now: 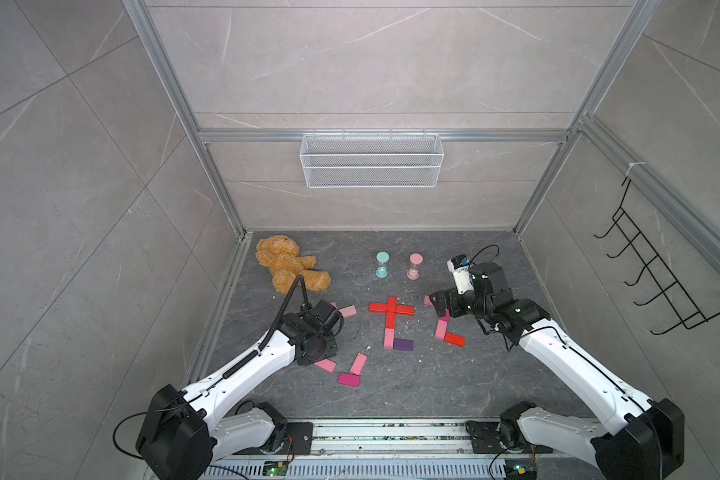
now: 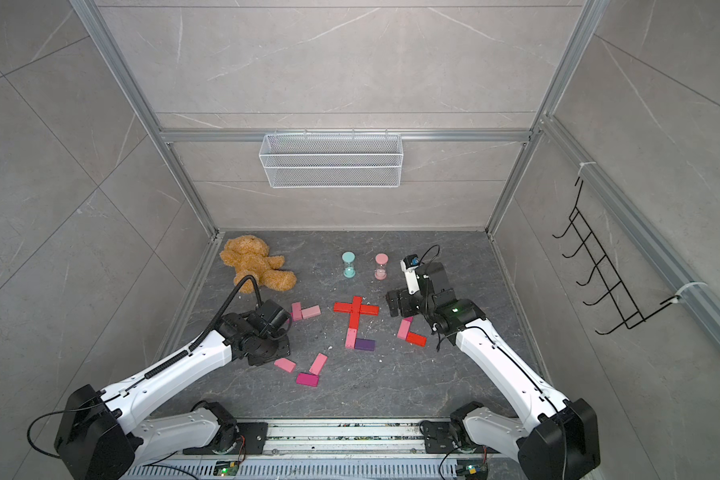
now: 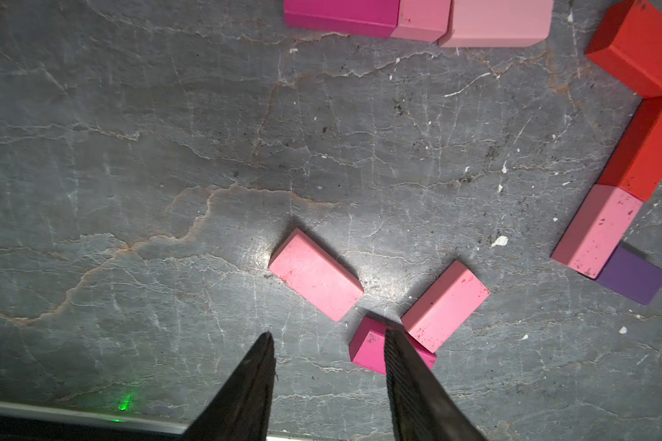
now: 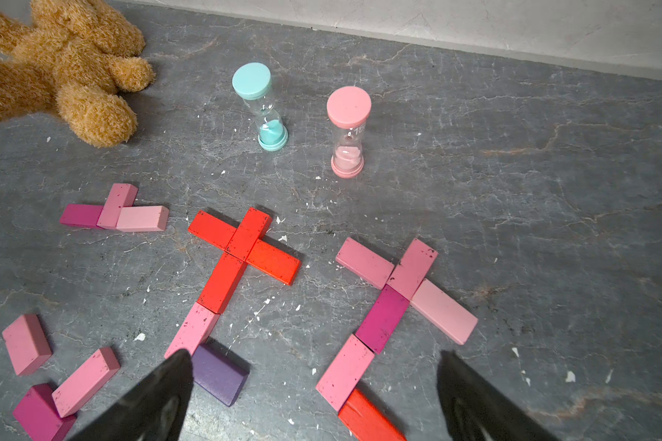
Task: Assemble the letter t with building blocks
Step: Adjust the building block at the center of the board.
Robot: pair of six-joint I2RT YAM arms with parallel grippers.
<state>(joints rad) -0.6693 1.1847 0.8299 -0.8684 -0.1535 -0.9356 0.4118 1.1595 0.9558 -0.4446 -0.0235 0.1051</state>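
A letter of building blocks lies mid-floor: a red cross (image 1: 391, 309), a pink stem block (image 1: 388, 337) and a purple foot (image 1: 403, 344). A second one of pink, magenta (image 4: 383, 319) and red blocks (image 1: 454, 338) lies to its right. My left gripper (image 3: 327, 334) hangs open above the floor. Beyond its tips lie two loose pink blocks (image 3: 316, 275) (image 3: 446, 305). One finger partly covers a magenta block (image 3: 367, 349). My right gripper (image 4: 315, 354) stands wide open above the second letter's lower end, holding nothing.
Three more blocks (image 1: 347, 311) lie beside the left wrist. A brown teddy bear (image 1: 287, 264) lies at the back left. A teal timer (image 1: 382, 264) and a pink timer (image 1: 414, 266) stand behind the letters. A wire basket (image 1: 371, 160) hangs on the back wall.
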